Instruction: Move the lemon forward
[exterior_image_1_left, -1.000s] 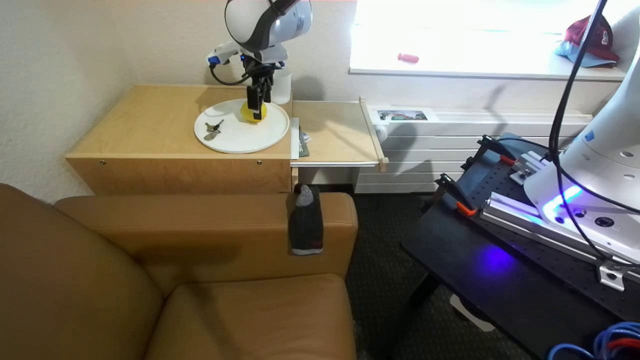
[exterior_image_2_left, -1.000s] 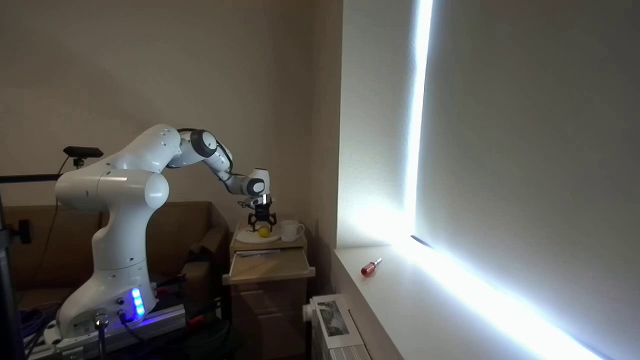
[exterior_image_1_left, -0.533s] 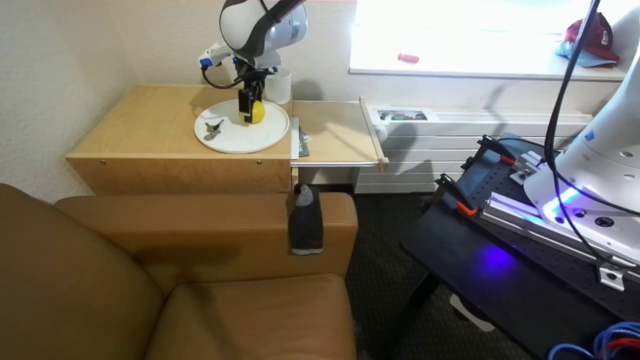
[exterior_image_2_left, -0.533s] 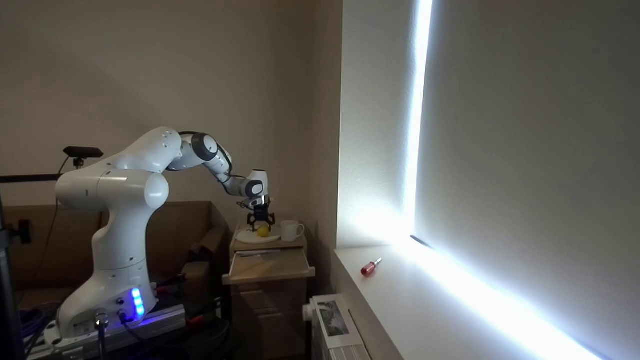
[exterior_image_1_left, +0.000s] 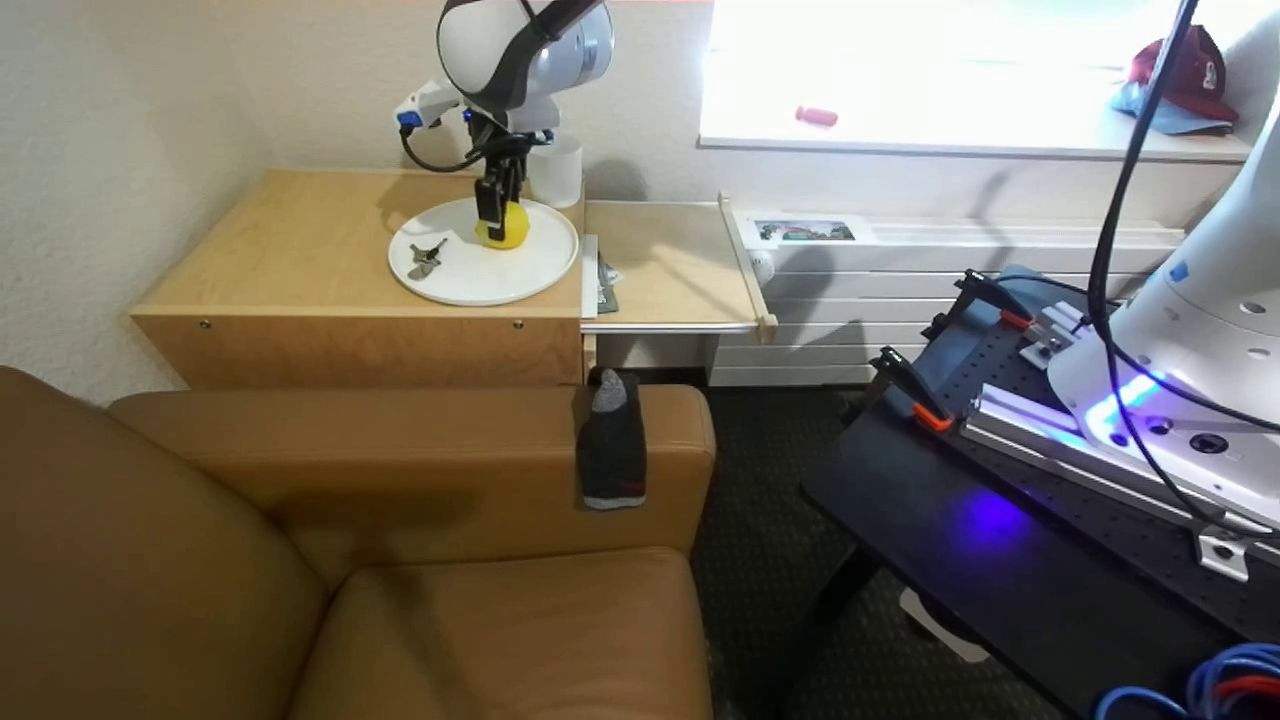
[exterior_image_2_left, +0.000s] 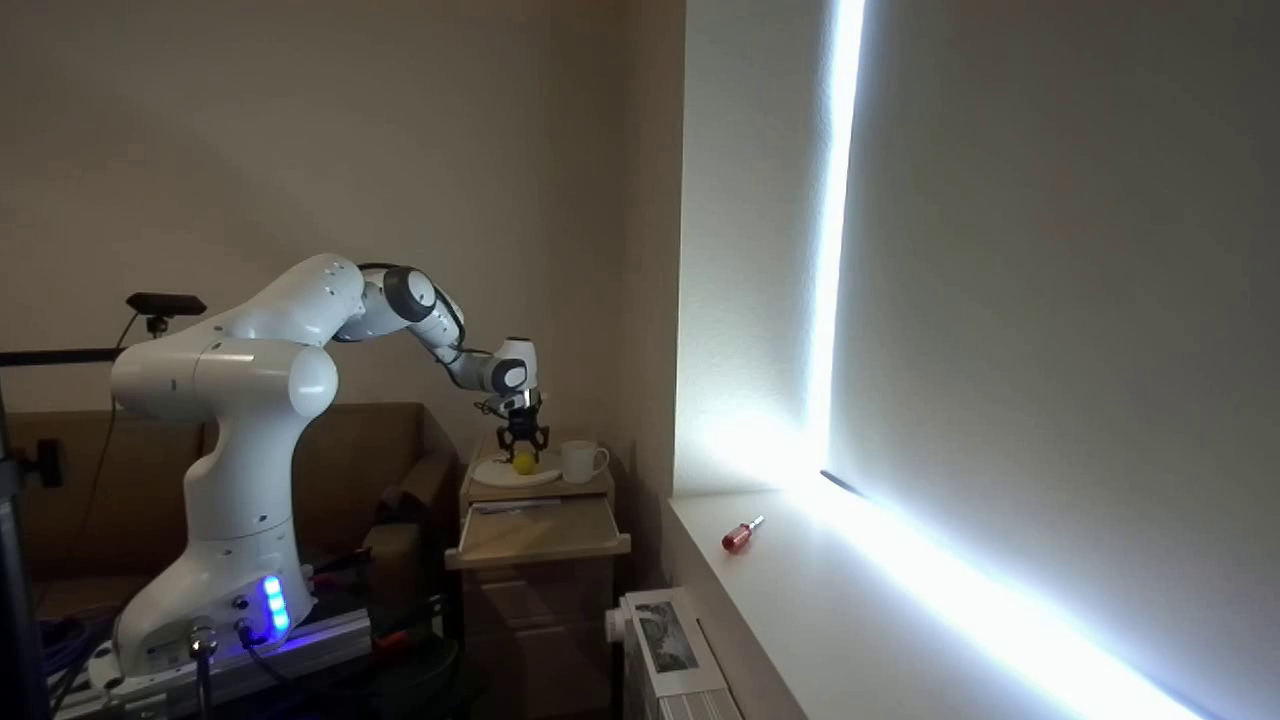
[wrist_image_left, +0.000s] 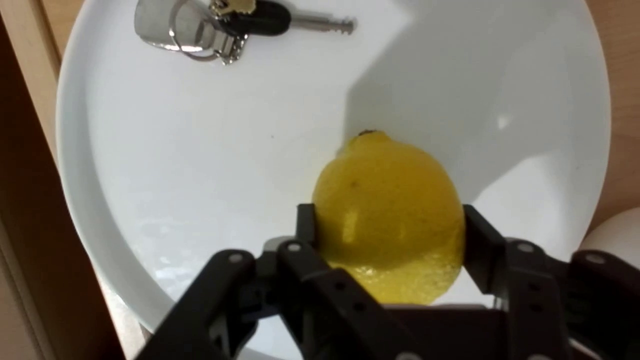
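Clearly, the gripper (wrist_image_left: 390, 229) has hold of the lemon (wrist_image_left: 385, 200): in the wrist view its dark pads (wrist_image_left: 305, 222) touch the fruit's flanks at nine and three o'clock, the jaws standing apart by just the fruit's width. The nub with its dark tip points to about twelve o'clock there. The lemon is on the white plate (wrist_image_left: 175, 150), toward five o'clock of the plate's middle in that same view, with a bunch of keys (wrist_image_left: 255, 22) at ten o'clock, apart from it.

In an exterior view the lemon lies between one and two o'clock of the plate's middle, where one finger (exterior_image_1_left: 490, 205) crosses in front of it. The plate rests on a wooden cabinet (exterior_image_1_left: 300, 240); seen from the plate, a drawer (exterior_image_1_left: 670, 250) sticks out at three o'clock, and a dark sock (exterior_image_1_left: 613, 450) drapes over the armrest of a tan sofa (exterior_image_1_left: 400, 430) at five o'clock.

A white mug (exterior_image_2_left: 577, 462) stands just beside the plate, at about three o'clock in an exterior view. In that same view the robot arm (exterior_image_2_left: 250, 440) reaches in from ten o'clock, its base lit blue, and a red-handled screwdriver (exterior_image_2_left: 738, 538) lies on the windowsill (exterior_image_2_left: 800, 600), between three and four o'clock from the plate, well apart from it.
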